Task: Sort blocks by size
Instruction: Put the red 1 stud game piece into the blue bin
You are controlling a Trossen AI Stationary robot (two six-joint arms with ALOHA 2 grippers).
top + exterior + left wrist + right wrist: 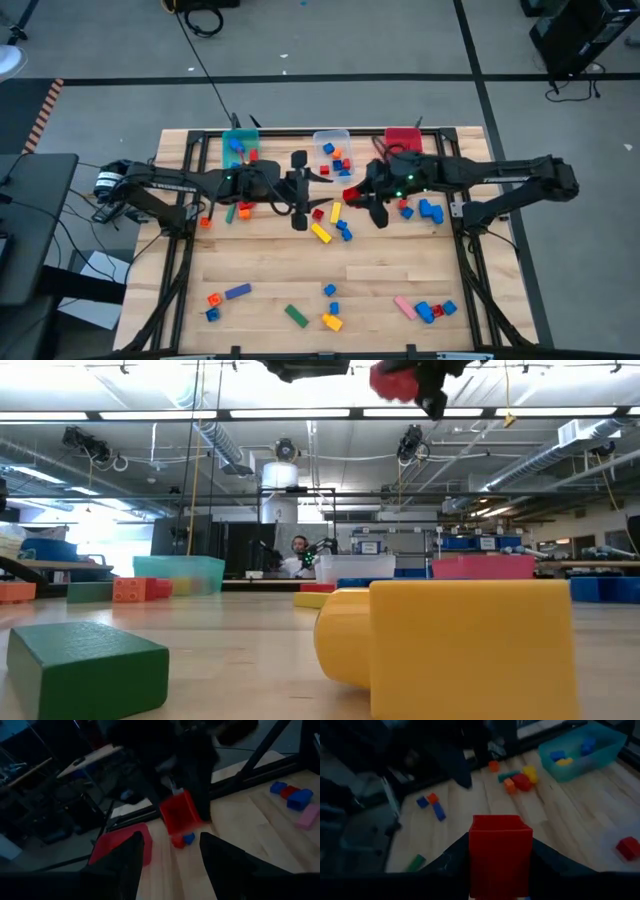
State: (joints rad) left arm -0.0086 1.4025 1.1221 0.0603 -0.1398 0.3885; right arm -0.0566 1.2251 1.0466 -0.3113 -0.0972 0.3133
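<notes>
My right gripper [357,196] is shut on a red block [500,851] above the table's middle, in front of the clear bin [332,140]. The block also shows in the left wrist view [181,813] and at the top of the low view [394,380]. My left gripper [298,190] is open and empty just left of it, fingers [125,862] about half open and facing the red block. Many small blocks lie loose on the table, such as a yellow one [321,233], a purple bar [238,291] and a pink bar [404,307]. My right gripper pinches the red block by two opposite sides [474,862] between its two fingers [547,862]. The fingers come roughly level from the table's right. The block is lifted well clear of the table.
The teal bin [240,142], the clear bin and the red bin [403,138] stand along the far edge, the teal and clear ones with blocks inside. A yellow block [450,645] and a green block [85,665] lie near the front edge. A dark frame rail [190,230] runs along the table's sides.
</notes>
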